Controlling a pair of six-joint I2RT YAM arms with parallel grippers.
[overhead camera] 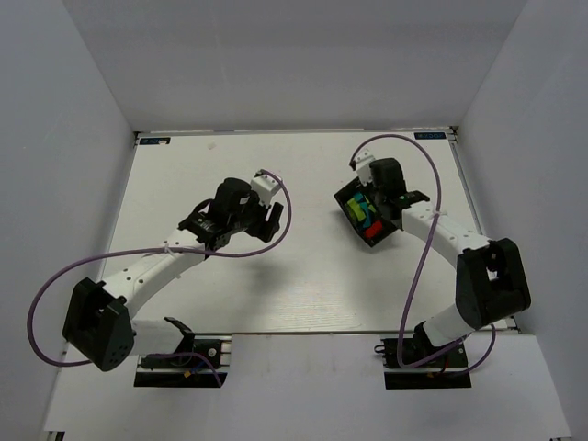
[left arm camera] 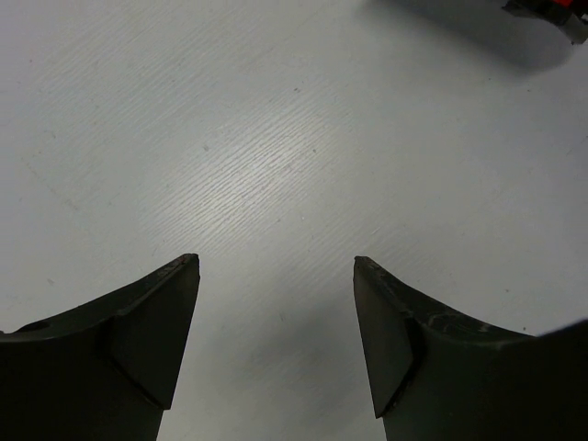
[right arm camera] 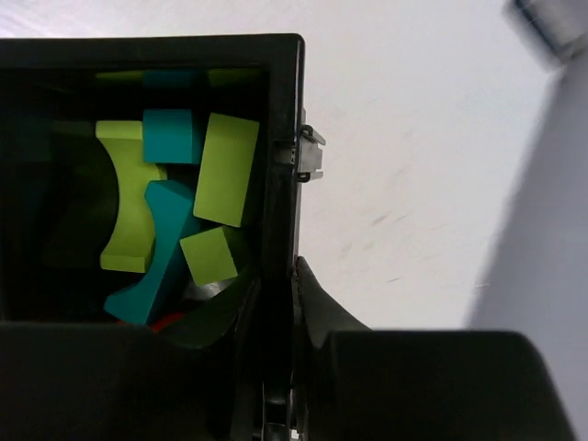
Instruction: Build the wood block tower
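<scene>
1. The wood blocks lie heaped in a black box, just to the left of the right gripper in its wrist view. No tower stands.
2. Nearest the inner finger is a small lime-green block. A red sliver shows beside that finger's tip.
3. Farther from the fingers, a long lime-green block leans close to the gripped wall. A teal block sits just left of it.
4. A teal curved piece runs slantwise toward the inner finger. A lime-green arch piece lies beyond it, deeper in the box.
5. The right gripper is pinching the box's wall, with one finger inside and the outer finger against the outside face.
6. From above, the box sits askew to the table edges, directly in front of the right wrist. Green, teal and red blocks show in its open top. Whether it rests on the table or is lifted, I cannot tell.
7. The left gripper is spread wide, with only bare table between and ahead of its fingers. It holds nothing.
8. In the overhead view the left gripper is well apart from the box, which lies off to its right. A red and black corner shows far ahead and to the right in the left wrist view.
</scene>
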